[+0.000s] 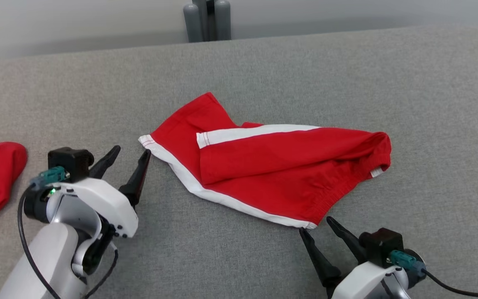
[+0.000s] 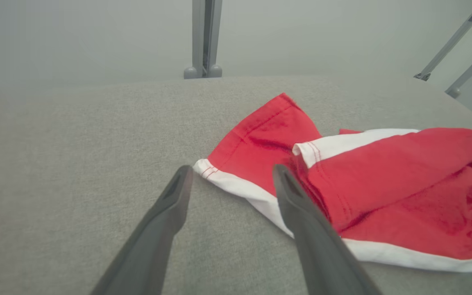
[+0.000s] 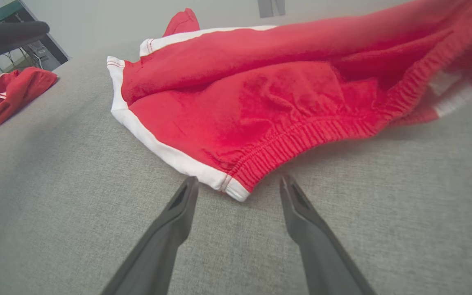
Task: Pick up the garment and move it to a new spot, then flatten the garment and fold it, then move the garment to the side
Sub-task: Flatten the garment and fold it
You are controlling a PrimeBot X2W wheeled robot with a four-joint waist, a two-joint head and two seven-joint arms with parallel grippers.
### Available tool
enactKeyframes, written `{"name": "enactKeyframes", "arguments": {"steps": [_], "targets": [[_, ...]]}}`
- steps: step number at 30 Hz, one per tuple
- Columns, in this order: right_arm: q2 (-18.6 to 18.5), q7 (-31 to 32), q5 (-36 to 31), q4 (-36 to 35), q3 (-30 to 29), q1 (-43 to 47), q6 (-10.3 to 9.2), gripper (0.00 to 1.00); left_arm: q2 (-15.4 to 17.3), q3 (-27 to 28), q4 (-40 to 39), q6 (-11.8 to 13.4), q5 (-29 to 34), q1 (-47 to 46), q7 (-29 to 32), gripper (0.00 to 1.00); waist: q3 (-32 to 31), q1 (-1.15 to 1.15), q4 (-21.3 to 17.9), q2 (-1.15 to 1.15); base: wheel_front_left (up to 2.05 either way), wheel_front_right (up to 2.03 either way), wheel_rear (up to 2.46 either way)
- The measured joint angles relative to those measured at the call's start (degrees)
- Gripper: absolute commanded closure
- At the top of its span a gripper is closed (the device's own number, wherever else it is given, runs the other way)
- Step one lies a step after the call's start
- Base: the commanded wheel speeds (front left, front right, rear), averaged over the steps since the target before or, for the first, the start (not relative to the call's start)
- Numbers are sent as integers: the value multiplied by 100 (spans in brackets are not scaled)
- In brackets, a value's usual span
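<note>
as the red garment (image 1: 272, 174) lay rumpled on the grey desk (image 1: 347, 62), the left end effector (image 1: 132, 150) and the right end effector (image 1: 315, 224), both spread wide and empty, seemed best served by pinching its nearest white-trimmed corners low and lifting evenly.

Left gripper (image 1: 132, 149): jaws stood spread wide and empty, tips just left of the white-edged hem corner of the garment (image 1: 272, 166).
Right gripper (image 1: 314, 224): jaws stood spread wide and empty, tips flanking the garment's nearest waistband corner.
</note>
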Motion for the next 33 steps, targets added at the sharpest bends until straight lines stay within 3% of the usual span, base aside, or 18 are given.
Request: {"name": "enactKeyframes", "arguments": {"steps": [13, 14, 15, 16, 17, 24, 33], "targets": [[4, -311, -14, 130, 333, -578, 1, 0, -151, 23, 1573, -497, -489, -1339, 255, 0, 923, 0, -78, 0, 0, 0, 0], [5, -336, -8, 133, 348, -608, 1, 0, -153, 8, 1686, -520, -520, -1391, 337, 6, 959, 0, -103, 0, 0, 0, 0], [7, -361, -3, 135, 365, -631, 1, 0, -162, 3, 1742, -543, -601, -1429, 369, 69, 990, 0, -129, 0, 0, 0, 0], [9, -376, -3, 136, 381, -649, 1, 54, -170, -13, 1772, -567, -631, -1477, 379, 100, 1017, 0, -152, 0, 0, 0, 0], [9, -379, 10, 137, 403, -662, 1, 100, -180, -42, 1793, -587, -655, -1520, 414, 100, 1036, 0, -171, 0, 0, 0, 0], [1, -412, 172, 18, 465, -661, 0, 100, -158, -52, 1662, -620, -751, -1499, 235, 100, 999, 0, -214, 0, 0, 0, 0], [3, -369, 204, -644, 203, -674, 0, 100, 24, 157, 582, -275, -717, -1160, -62, 100, 789, 0, -186, 0, 0, 0, 0]]}}
